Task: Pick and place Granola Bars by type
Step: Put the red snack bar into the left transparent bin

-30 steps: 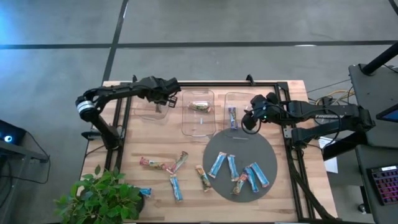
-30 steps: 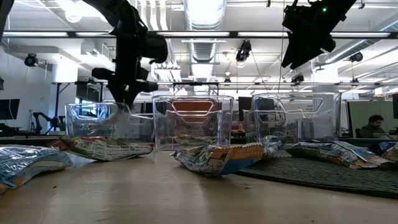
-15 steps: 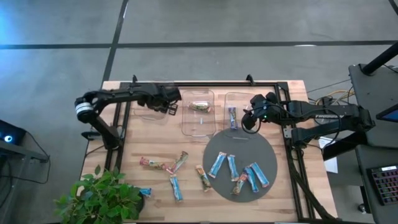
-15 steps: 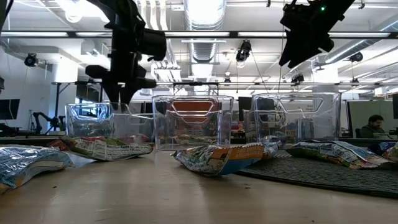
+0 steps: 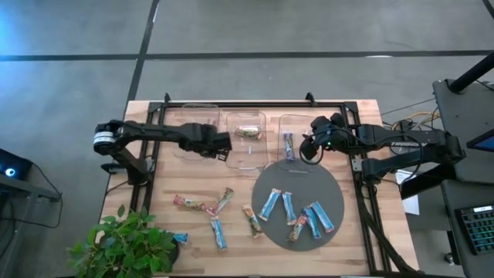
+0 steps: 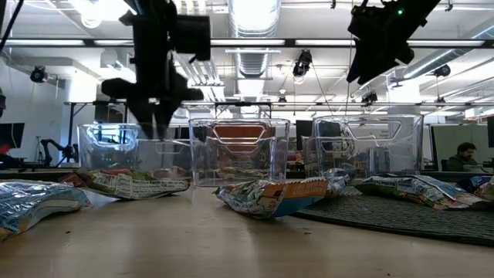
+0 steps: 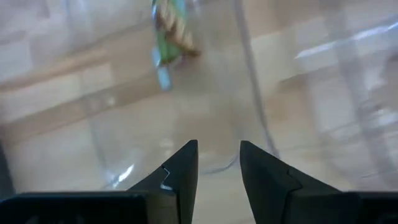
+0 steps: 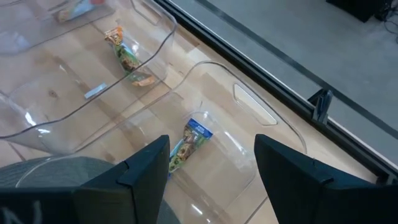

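— Wooden bench (image 5: 154, 220) under both arms, with three clear bins (image 5: 247, 140) in a row along its far side; take the middle bin as the landmark. What's sorted?

— One tan bar (image 5: 248, 133) lies inside the middle bin, and a purple-blue bar (image 8: 188, 144) in the bin to its right. One more lies in the left bin; the other Granola Bars (image 5: 212, 205) are loose nearer the front: several on the bare wood, several light blue ones on the round grey mat (image 5: 333, 185).

— And the arms?

— The left gripper (image 5: 220, 144) hangs at the middle bin's left front corner, jaws a narrow gap apart and holding nothing. The right gripper (image 5: 307, 148) hovers by the right bin, jaws about half open, also empty.

— Next step, done well?

— I'd judge a fresh pick. Choose a bar lying apart from its neighbours, open wider, close across its narrow width, and lift clear of the bin walls before crossing.
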